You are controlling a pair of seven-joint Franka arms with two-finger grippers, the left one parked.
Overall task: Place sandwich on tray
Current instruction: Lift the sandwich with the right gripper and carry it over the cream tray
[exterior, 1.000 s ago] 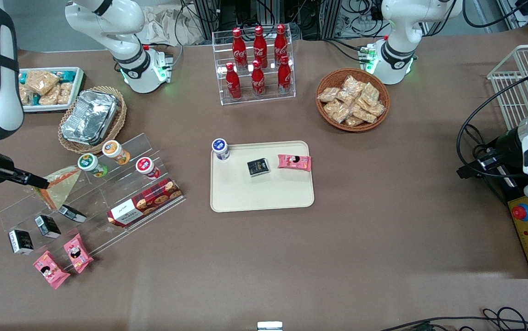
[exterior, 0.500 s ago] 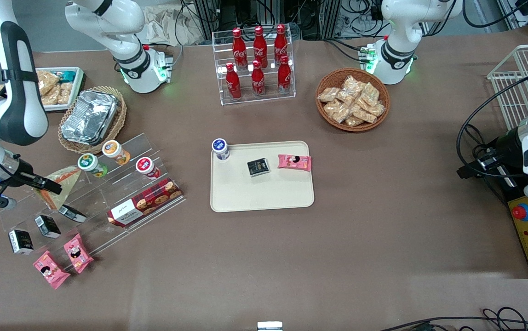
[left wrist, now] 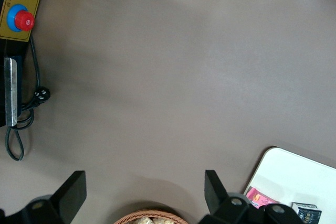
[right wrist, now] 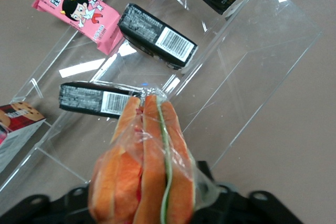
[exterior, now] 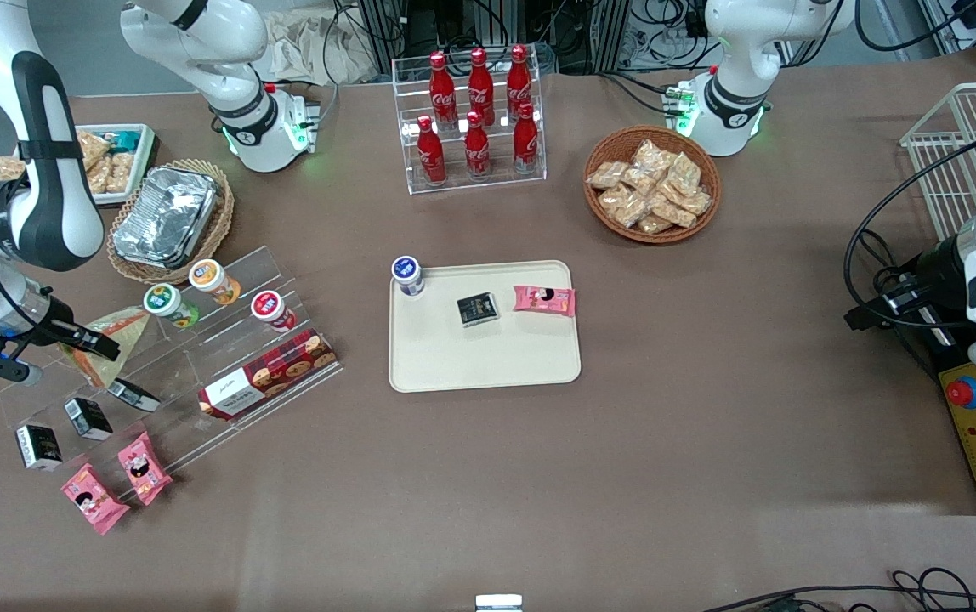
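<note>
We see the sandwich (exterior: 105, 343) (right wrist: 148, 167), wrapped in clear plastic, on the clear stepped display rack (exterior: 173, 374) toward the working arm's end of the table, the gripper (exterior: 84, 342) closing around it. The tray (exterior: 488, 357), well apart, carries a cup (exterior: 407, 275), a black packet (exterior: 478, 308) and a pink packet (exterior: 544, 299).

brown table (exterior: 709, 382), tray (exterior: 488, 361), baskets (exterior: 651, 184)

Beside the clear acrylic stand (exterior: 156, 374), the black gripper (exterior: 80, 340) meets a sandwich (right wrist: 147, 171) of tan bread with orange and green layers. On that stand sit pink cartoon-printed snack packets (right wrist: 79, 11) and black barcoded packs (right wrist: 156, 36). The tray (exterior: 488, 365) is cream.
</note>
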